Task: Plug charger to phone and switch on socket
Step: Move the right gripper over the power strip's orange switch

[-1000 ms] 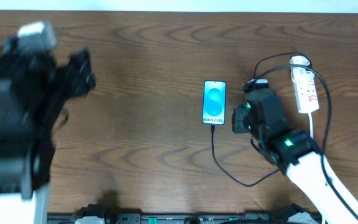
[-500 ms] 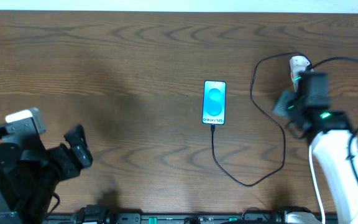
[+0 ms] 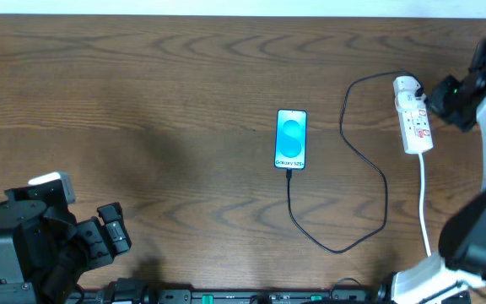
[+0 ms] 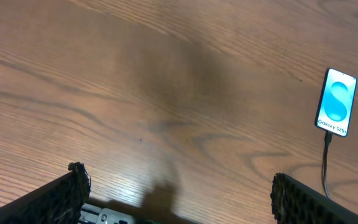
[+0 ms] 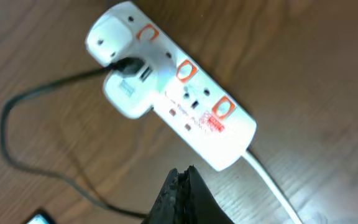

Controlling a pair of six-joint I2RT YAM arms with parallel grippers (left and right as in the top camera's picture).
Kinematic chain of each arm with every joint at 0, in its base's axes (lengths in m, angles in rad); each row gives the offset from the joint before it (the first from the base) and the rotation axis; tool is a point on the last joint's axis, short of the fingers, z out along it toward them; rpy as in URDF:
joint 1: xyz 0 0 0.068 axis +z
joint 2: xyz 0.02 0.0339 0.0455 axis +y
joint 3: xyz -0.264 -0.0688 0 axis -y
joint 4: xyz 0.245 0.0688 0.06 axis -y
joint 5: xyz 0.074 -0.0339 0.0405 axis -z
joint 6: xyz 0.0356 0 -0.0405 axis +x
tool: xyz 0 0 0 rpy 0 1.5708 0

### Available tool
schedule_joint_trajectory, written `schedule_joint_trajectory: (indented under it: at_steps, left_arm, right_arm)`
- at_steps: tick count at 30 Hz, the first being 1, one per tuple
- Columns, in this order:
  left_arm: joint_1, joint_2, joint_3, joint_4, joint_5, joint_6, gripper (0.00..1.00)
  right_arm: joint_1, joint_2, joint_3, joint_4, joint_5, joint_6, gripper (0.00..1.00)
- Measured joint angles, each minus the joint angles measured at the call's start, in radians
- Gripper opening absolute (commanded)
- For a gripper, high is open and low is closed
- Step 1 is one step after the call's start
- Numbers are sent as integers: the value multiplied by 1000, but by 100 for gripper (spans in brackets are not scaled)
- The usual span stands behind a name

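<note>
The phone (image 3: 291, 139) lies face up mid-table, its light-blue screen lit. The charger (image 3: 386, 196), a thin black cable, is plugged into the phone's lower end, loops toward the front and runs up to the far end of the socket (image 3: 414, 118). In the right wrist view the cable enters a white block (image 5: 127, 94) seated on the socket (image 5: 194, 112), which has red switch marks. My right gripper (image 5: 182, 172) is shut and empty, hovering just off the socket's side (image 3: 439, 95). My left gripper (image 3: 112, 230) is open and empty at the front left, far from the phone (image 4: 335, 102).
The socket's white cord (image 3: 423, 203) runs from its near end toward the front edge at the right. The right arm's base (image 3: 479, 236) stands over the front right corner. A black rail (image 3: 243, 295) lines the front edge.
The right arm swung from beside the phone out to the socket at the right. The left arm pulled back from the far left to the front left corner, and its jaws opened wider.
</note>
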Motion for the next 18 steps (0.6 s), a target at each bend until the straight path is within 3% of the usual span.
schedule_joint_trajectory:
  at_steps: [9, 18]
  left_arm:
    - [0, 0, 0, 0, 0, 0, 95]
    - [0, 0, 0, 0, 0, 0, 95]
  right_arm:
    - [-2, 262, 152, -5, -11, 21, 1]
    - [-11, 305, 153, 51, -13, 40, 1]
